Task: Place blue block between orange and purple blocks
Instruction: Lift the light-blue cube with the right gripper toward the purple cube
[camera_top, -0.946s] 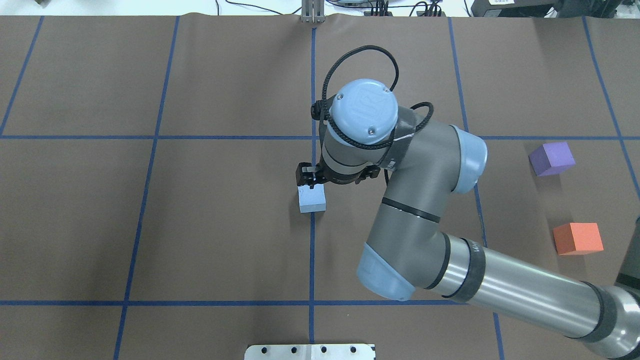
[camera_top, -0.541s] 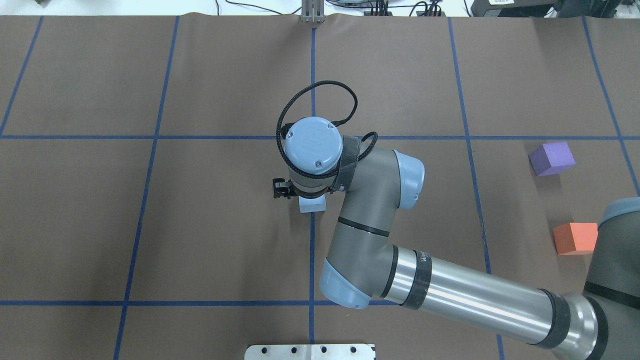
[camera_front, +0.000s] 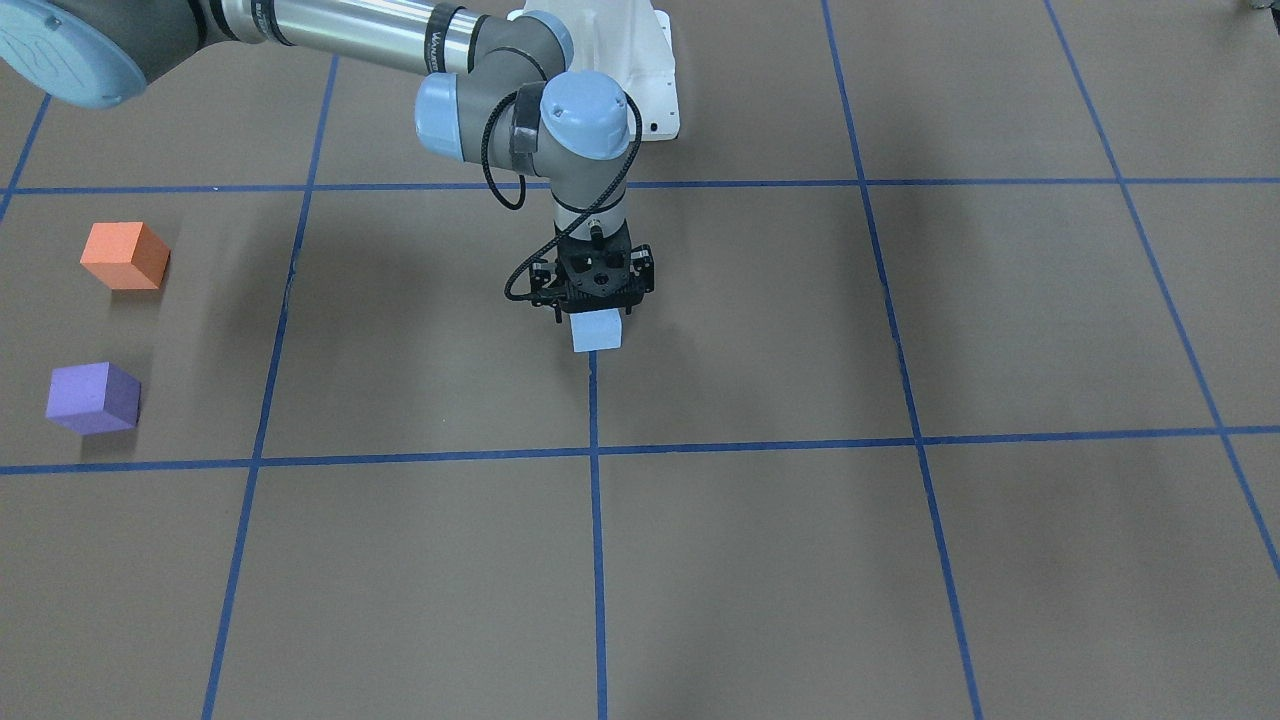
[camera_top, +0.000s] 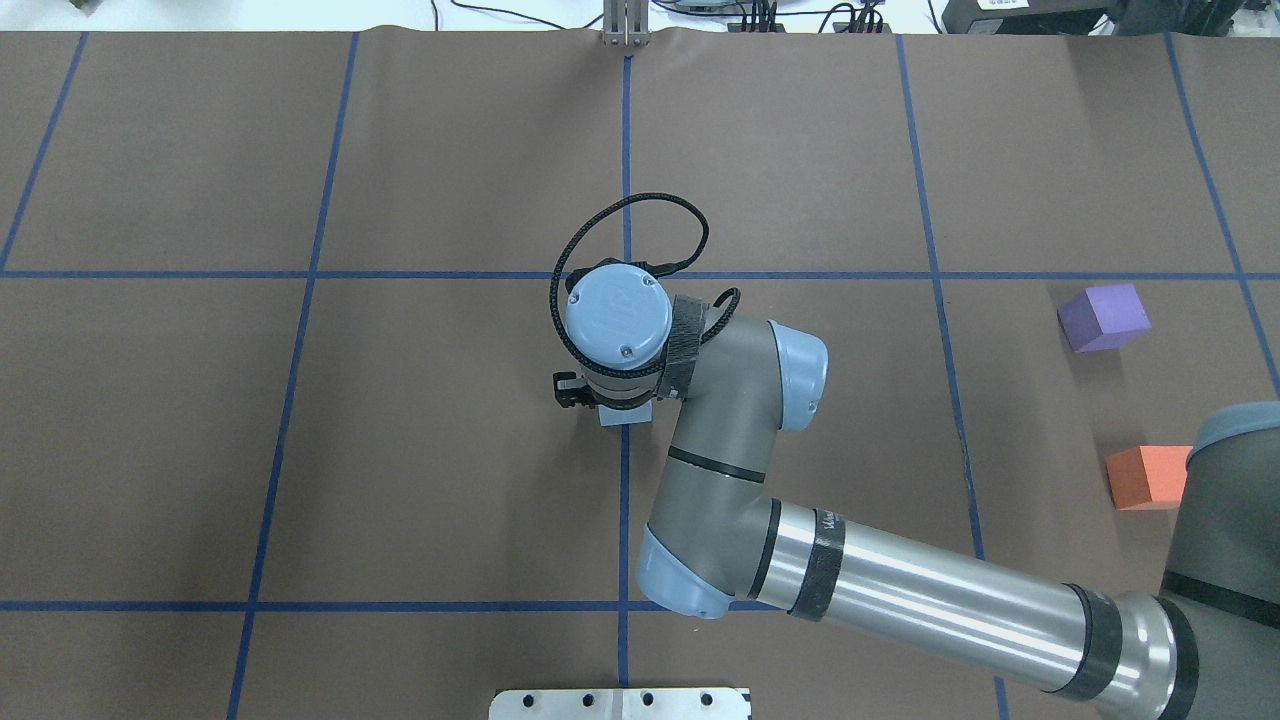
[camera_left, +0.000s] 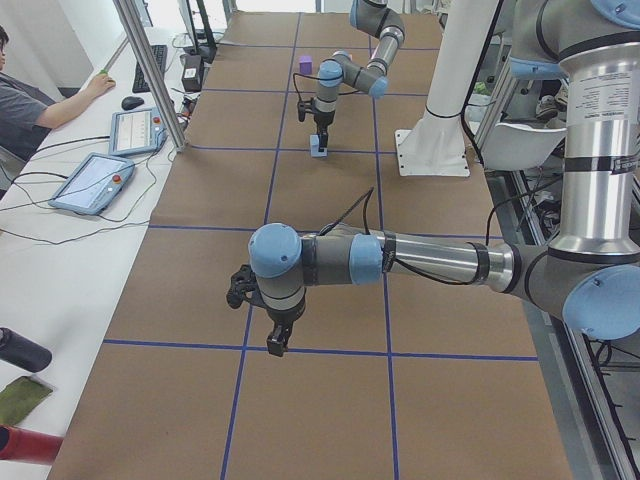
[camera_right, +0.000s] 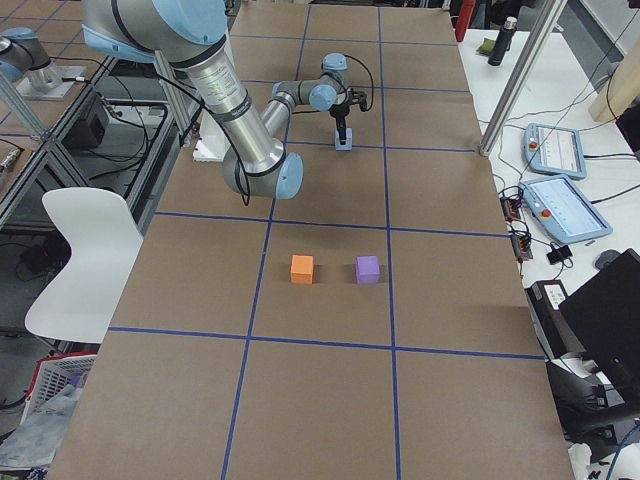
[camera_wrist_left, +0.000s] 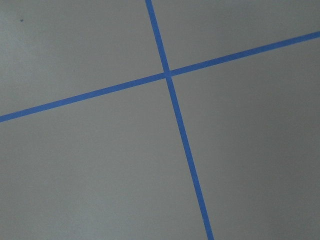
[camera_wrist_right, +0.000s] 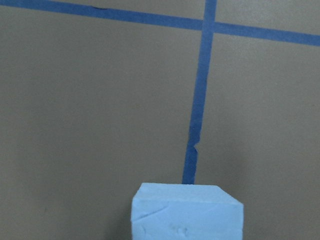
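Observation:
The light blue block (camera_front: 597, 333) sits on the brown table on a blue line near the middle; it also shows in the overhead view (camera_top: 626, 417) and at the bottom of the right wrist view (camera_wrist_right: 187, 212). My right gripper (camera_front: 597, 316) points straight down right over it, jaws spread, and the block stays on the table. The orange block (camera_top: 1150, 477) and the purple block (camera_top: 1103, 317) stand apart at the far right. My left gripper (camera_left: 272, 342) shows only in the exterior left view; I cannot tell whether it is open or shut.
The brown table cover (camera_top: 450, 480) carries a grid of blue tape lines. A metal plate (camera_top: 620, 704) lies at the near edge. In the front-facing view the orange block (camera_front: 122, 255) and the purple block (camera_front: 92, 398) have a gap between them.
My right arm has swung left and come down over the blue block, so the wrist now covers most of it from above. The blocks have not moved.

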